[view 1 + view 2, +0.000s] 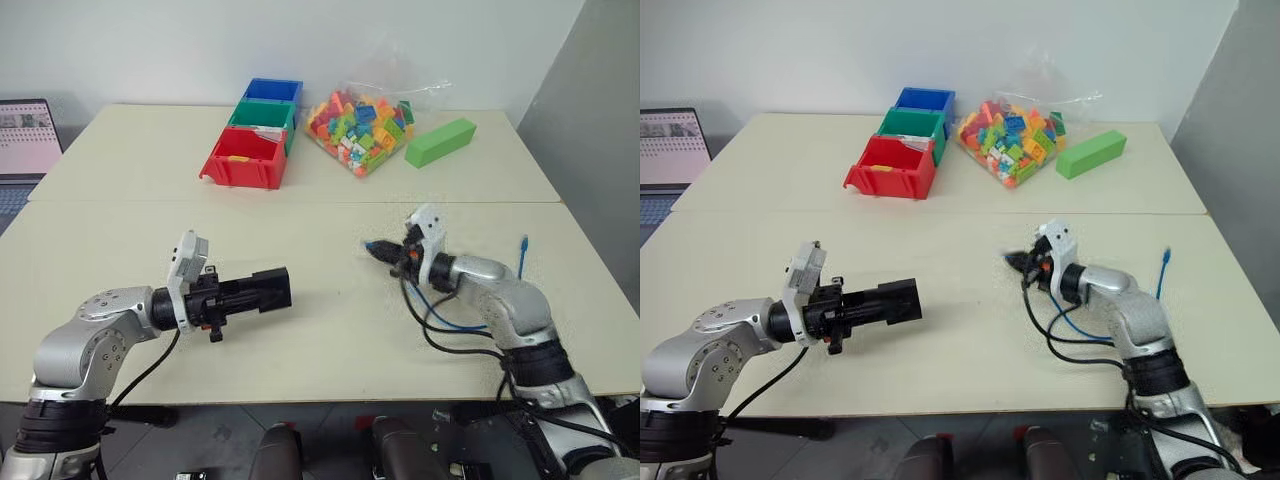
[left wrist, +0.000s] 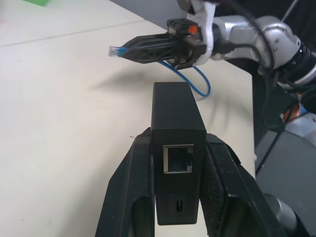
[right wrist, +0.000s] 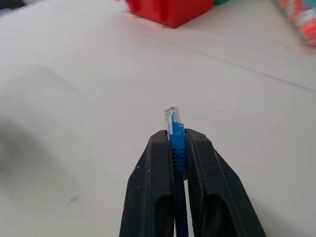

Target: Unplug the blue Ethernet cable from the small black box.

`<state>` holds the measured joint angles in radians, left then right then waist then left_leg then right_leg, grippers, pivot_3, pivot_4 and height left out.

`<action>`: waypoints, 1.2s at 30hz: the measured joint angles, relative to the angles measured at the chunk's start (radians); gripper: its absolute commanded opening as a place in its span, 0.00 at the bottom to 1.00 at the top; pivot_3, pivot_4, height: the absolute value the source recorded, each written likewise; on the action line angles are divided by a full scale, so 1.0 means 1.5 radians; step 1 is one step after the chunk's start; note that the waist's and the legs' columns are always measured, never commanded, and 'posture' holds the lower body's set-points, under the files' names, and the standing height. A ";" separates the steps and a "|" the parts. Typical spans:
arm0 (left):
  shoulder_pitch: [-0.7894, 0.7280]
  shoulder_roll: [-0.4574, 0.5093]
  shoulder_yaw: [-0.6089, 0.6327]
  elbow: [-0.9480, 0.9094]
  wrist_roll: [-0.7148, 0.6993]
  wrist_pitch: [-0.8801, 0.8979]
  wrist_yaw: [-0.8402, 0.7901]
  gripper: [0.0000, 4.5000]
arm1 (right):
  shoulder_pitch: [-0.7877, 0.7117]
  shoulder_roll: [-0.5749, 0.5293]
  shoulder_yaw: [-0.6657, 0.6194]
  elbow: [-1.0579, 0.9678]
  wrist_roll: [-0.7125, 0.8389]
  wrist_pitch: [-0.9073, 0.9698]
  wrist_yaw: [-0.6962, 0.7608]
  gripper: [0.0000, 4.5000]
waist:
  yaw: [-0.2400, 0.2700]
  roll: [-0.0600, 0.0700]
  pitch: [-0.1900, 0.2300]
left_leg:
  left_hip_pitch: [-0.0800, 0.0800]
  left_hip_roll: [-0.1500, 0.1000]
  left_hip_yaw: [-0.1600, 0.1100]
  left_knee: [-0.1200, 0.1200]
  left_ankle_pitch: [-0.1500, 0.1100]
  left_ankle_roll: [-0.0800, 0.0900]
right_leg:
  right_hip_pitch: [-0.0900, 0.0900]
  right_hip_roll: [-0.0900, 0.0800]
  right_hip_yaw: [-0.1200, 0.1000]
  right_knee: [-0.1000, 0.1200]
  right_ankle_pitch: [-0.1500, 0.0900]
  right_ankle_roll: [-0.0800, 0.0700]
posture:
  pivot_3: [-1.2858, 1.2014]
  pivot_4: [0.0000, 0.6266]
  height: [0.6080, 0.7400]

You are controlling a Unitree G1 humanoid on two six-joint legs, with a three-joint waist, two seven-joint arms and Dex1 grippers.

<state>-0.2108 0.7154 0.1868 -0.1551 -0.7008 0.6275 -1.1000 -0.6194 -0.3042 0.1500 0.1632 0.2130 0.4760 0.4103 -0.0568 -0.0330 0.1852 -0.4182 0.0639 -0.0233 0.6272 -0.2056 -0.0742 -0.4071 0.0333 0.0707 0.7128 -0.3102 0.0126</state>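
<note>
My right gripper (image 3: 177, 148) pinches the blue Ethernet cable (image 3: 177, 129), plug pointing left; left gripper (image 2: 180, 163) clamps the small black box (image 2: 175, 116), both arms roughly level.

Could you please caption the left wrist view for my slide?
Left gripper holds the small black box, port empty; right gripper holds the blue Ethernet cable.

The two eye views are looking forward and down from the head over the wide cream-coloured tabletop (image 1: 330, 180), sharing nearly all of it (slightly offset sideways). Each wrist view is peering closely along its own fingers, low over that tabletop.
</note>
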 measured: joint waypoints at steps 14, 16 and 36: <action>-0.093 -0.096 0.000 0.134 0.149 -0.166 0.199 0.18 | -0.021 0.009 -0.012 0.061 -0.095 -0.076 -0.064 0.62 | 0.005 0.000 0.000 | 0.000 0.000 -0.001 0.000 0.000 0.000 | 0.000 0.000 0.000 0.000 0.001 -0.002 | 0.52 0.24 1.00; -0.136 -0.117 0.007 0.209 0.206 -0.238 0.278 0.18 | -0.014 -0.005 -0.012 -0.011 -0.070 -0.069 -0.015 0.71 | 0.009 0.000 0.000 | 0.000 0.000 0.000 0.000 0.000 0.000 | 0.000 0.000 0.000 0.000 0.001 -0.002 | 0.52 0.24 1.00; -0.280 -0.183 0.013 0.648 0.317 -0.506 0.366 0.49 | 0.003 -0.067 0.072 -0.311 0.056 0.146 0.194 0.72 | 0.013 0.000 0.000 | 0.000 0.000 0.000 0.000 0.000 0.000 | 0.000 0.000 -0.003 0.000 0.002 -0.002 | 0.52 0.24 1.00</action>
<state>-0.6311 0.4412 0.2058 0.8176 -0.2257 -0.1322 -0.5511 -0.6146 -0.4052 0.2585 -0.3033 0.2977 0.6949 0.7017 -0.0367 -0.0332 0.1851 -0.4189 0.0636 -0.0234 0.6275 -0.2056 -0.0743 -0.4065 0.0334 0.0657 0.7128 -0.3075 0.0090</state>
